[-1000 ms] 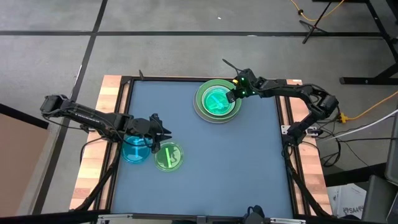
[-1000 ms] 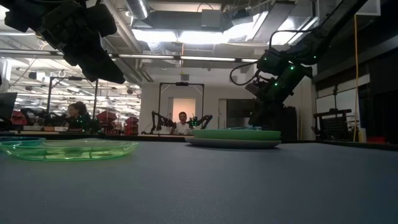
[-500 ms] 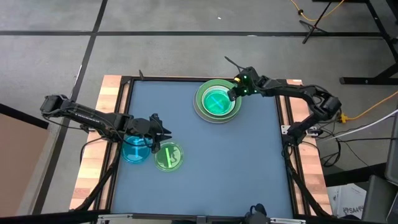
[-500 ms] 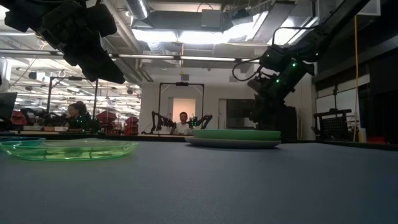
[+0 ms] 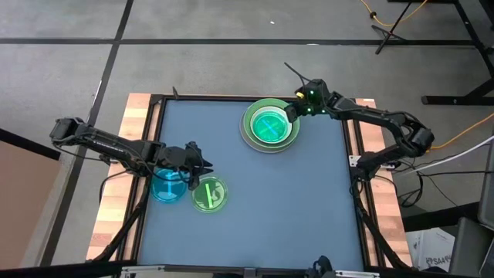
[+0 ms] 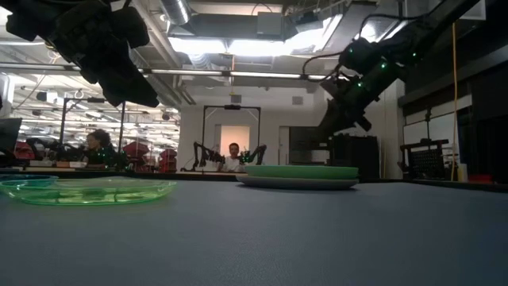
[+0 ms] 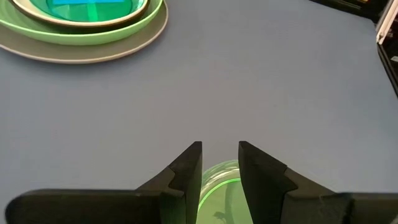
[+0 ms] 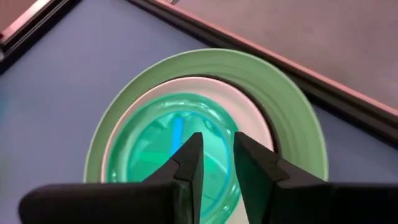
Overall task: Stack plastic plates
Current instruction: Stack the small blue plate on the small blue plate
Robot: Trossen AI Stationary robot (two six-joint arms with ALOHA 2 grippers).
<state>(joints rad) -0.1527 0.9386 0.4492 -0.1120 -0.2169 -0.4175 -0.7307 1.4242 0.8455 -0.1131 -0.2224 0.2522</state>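
Note:
The stack of plates (image 5: 270,126) stands near the table's far right. A large grey plate is at the bottom, then light green (image 8: 292,118), a dark rim, white, and translucent green over blue on top (image 8: 155,149). My right gripper (image 5: 293,113) hovers above the stack's far right edge, its fingers a narrow gap apart (image 8: 217,158). A translucent blue plate (image 5: 167,185) and a translucent green plate (image 5: 209,194) lie flat near the left edge. My left gripper (image 5: 202,164) hangs above them, narrowly open (image 7: 220,162).
The blue table mat (image 5: 255,208) shows bare through its middle and its near right. A dark frame and wooden strips (image 5: 360,193) run along the edges. In the low view, people sit in the room far behind the table (image 6: 232,157).
My right gripper has risen from the stack's far right rim. The top translucent green plate, uneven a second ago, now lies flat on the stack. The left arm has kept still.

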